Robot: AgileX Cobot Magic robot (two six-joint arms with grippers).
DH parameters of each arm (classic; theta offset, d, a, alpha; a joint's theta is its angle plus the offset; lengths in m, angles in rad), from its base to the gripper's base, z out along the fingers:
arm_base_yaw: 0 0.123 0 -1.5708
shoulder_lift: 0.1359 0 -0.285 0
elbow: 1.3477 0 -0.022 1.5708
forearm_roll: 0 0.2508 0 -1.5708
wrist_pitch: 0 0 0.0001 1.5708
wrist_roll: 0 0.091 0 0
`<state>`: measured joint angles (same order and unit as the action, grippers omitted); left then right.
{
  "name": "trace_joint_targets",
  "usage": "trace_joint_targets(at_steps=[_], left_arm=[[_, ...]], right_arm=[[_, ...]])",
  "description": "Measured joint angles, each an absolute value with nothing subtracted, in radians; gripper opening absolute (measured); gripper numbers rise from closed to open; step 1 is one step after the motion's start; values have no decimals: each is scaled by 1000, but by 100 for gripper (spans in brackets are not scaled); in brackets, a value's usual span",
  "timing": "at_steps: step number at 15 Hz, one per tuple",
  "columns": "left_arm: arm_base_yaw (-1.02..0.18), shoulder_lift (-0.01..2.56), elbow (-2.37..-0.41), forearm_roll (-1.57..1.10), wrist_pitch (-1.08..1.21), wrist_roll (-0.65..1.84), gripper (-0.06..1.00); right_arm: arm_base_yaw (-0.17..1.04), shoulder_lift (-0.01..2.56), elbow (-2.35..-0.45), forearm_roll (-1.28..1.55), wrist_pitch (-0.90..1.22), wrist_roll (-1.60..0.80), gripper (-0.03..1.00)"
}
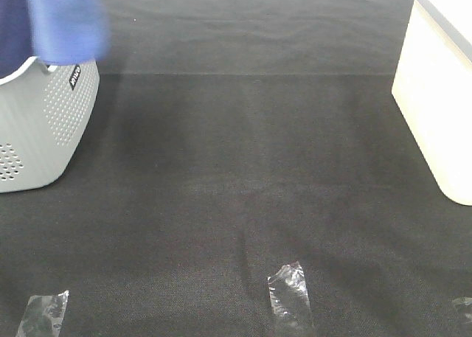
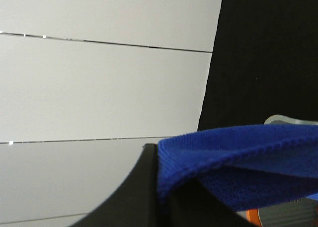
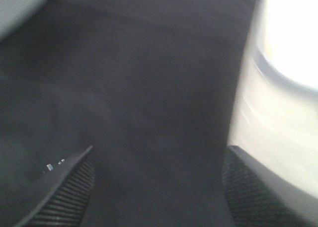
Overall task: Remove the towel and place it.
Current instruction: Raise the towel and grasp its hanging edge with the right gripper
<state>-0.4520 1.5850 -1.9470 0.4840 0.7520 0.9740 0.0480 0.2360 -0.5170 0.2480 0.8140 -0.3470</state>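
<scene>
**Towel hangs over the basket, pinched by one tool**

At the far left of the high view, the blue towel [image 1: 63,20] hangs blurred above the grey perforated basket [image 1: 44,123]. Its lower edge is at the rim, and I cannot tell whether the rest has cleared the inside. The left wrist view shows the left tool [image 2: 164,187] pressed together on a hemmed fold of the towel [image 2: 248,162], with a white panelled wall [image 2: 99,88] behind. The middle of the black counter [image 1: 243,153] lies bare. In the right wrist view the right tool [image 3: 156,187] is spread wide with nothing between its fingers, well above the counter and just beside the cream box [image 3: 283,88], which stands at the right edge of the high view [image 1: 439,94].

Risks, as I judge them:
- Cloth inside the basket could catch on the rim and drag or tip the light basket.
- The pinch holds only a fold, so the towel's weight could pull it free during a swing.
- The right tool could knock the cream box if it turns that way.

Count:
- One towel
- One basket
- One cream box
- Three clear tape strips [image 1: 290,296] along the near edge
- Two tools, each seen only in its own wrist view
</scene>
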Motion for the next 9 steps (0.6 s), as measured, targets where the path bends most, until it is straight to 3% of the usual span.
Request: trace_joint_targets(at_steps=[4,9], left_arm=[[-562,1585,-1948,485,731,974,0],[-659,1585,-1948,450,731,974,0]], right_arm=[[48,589,-517,790,613,-962,72],[48,1003,-517,1405,707,-1692,76]])
